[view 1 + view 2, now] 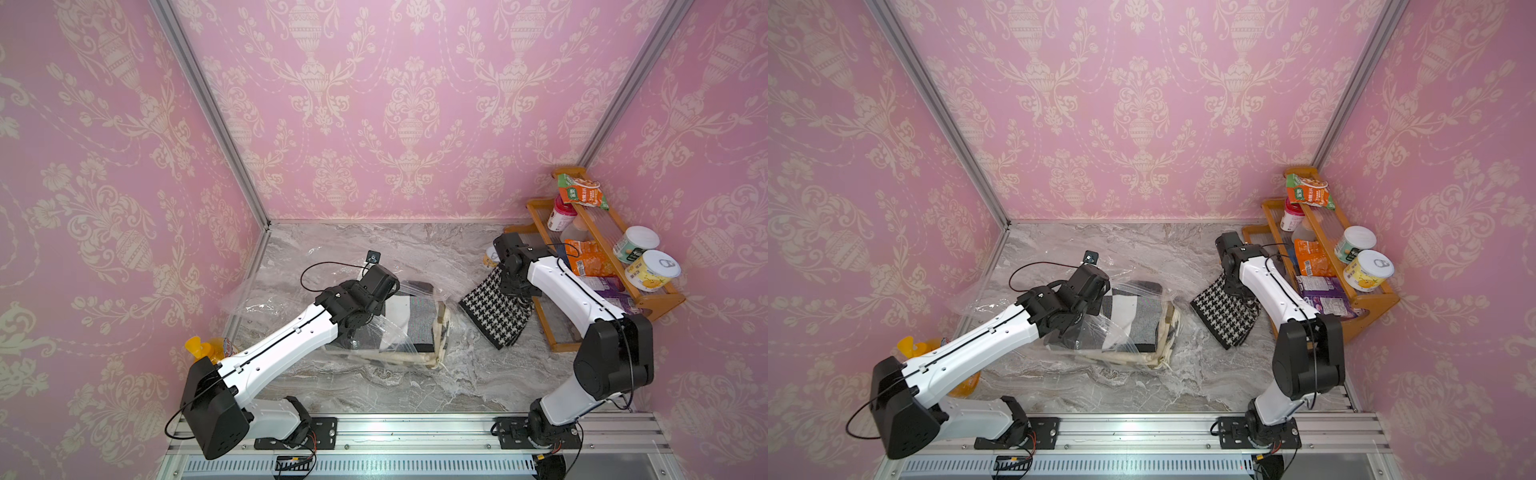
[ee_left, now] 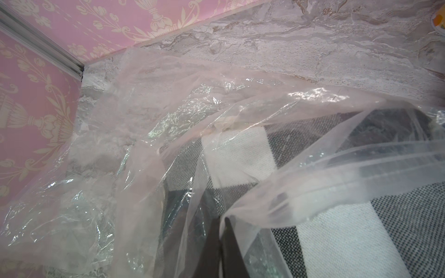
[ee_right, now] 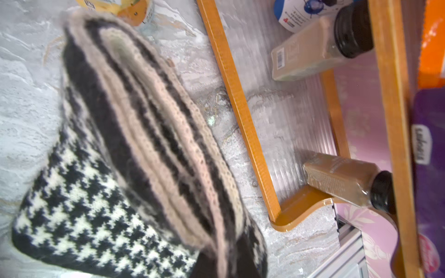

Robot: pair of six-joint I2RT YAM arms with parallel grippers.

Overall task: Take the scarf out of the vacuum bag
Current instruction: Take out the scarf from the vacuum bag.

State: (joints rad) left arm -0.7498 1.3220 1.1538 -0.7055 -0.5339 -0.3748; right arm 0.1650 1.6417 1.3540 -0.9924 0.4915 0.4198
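With the left gripper (image 2: 220, 231) we clamp the vacuum bag (image 1: 257, 299) film. The right gripper (image 1: 515, 291), closed on the houndstooth scarf (image 1: 494, 313), holds it outside the bag, beside the wooden rack (image 1: 548, 328). Extraction appears complete; next, lower and release it.

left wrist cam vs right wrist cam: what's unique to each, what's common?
Left wrist only: the crinkled vacuum bag, a grey-and-white cloth partly under its film, and the left gripper pinching that film.
Right wrist only: the houndstooth scarf, the wooden rack and brown bottles standing in it.
Both: the marble tabletop and pink wallpaper.
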